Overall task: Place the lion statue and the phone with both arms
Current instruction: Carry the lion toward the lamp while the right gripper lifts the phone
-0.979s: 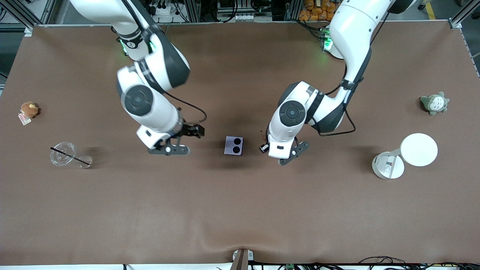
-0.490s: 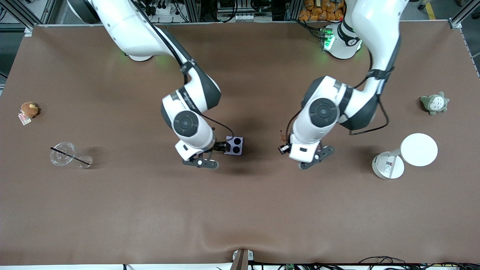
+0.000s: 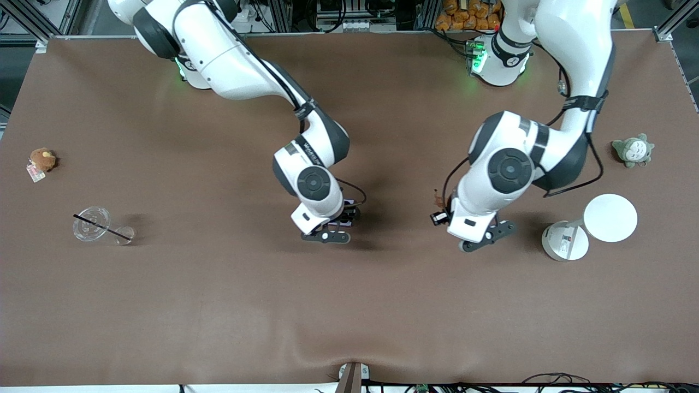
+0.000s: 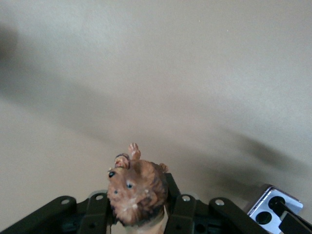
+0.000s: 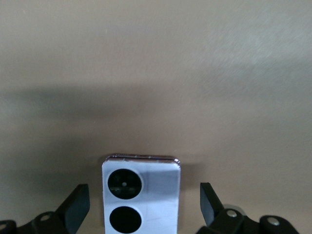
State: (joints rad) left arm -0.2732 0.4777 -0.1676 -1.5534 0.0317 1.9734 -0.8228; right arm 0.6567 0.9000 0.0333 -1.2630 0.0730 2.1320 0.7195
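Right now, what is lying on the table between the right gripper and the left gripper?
Nothing: in the front view, only bare brown table separates the right gripper over the phone from the left gripper holding the lion statue.

A robotics lab: two white-and-black robot arms (image 3: 306, 136) stand mounted with green status lights along one edge of a broad brown cloth-covered table (image 3: 218, 305). Grey aluminium frame struts (image 3: 33, 22), bundled black cables (image 3: 551, 379) and shelved electronic gear (image 3: 349, 16) surround the table.

High front camera; two close wrist cameras
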